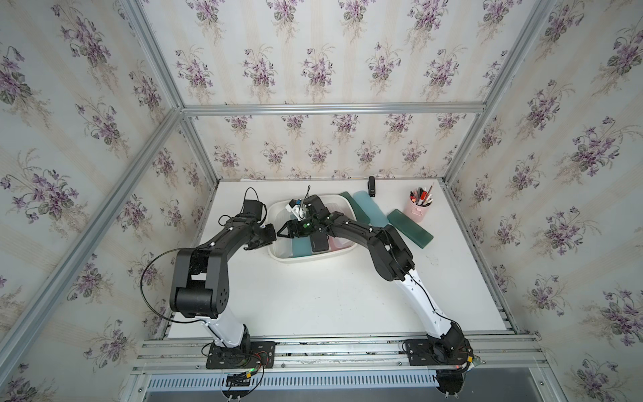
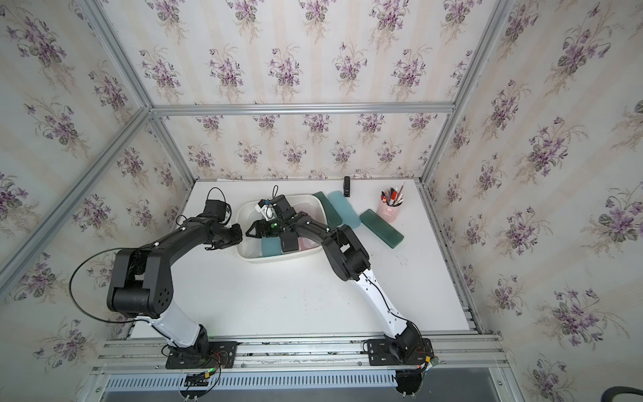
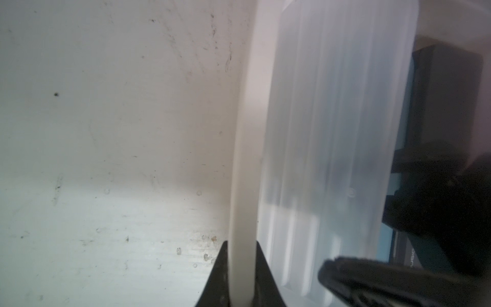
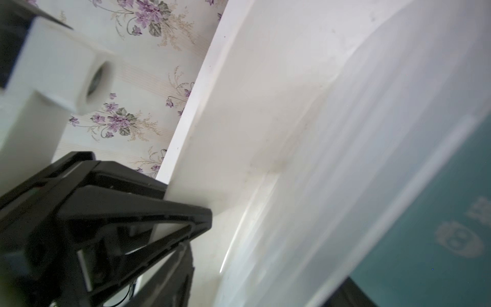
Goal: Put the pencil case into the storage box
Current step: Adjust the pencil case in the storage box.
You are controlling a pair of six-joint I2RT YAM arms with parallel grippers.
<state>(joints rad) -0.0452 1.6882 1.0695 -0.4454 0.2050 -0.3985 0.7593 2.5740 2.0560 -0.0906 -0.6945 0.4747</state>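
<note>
- The left tool [image 3: 241,248] is clamped shut on the left rim of the storage box [image 3: 245,127], with the white lip running straight between its two fingers. I judge that it pins the tub so it cannot slide while the other arm works inside.
- The right tool [image 1: 280,232] hangs over the box's left half, reaching across from the right and pointing at the held rim. The frosted pencil case shows between its fingers. They stand well apart.
- Beneath it, inside the box, four cases lie side by side. A frosted pencil case [image 3: 332,119] sits just inside the held wall. Next come a blue pencil case [image 1: 301,247], a black pencil case [image 1: 320,242] and a pink pencil case [image 1: 340,243].
- Outside, on the surface [image 1: 313,302], a dark green pencil case [image 1: 355,205] leans at the box's right rim. A pale blue pencil case [image 1: 371,209] lies just beside it. A second green pencil case [image 1: 410,228] lies further right, so the job looks partly done.
- A pink pen cup [image 1: 417,210] stands just behind that last case, and a grab there risks tipping it. A small black object [image 1: 371,186] sits near the back wall, well clear.
</note>
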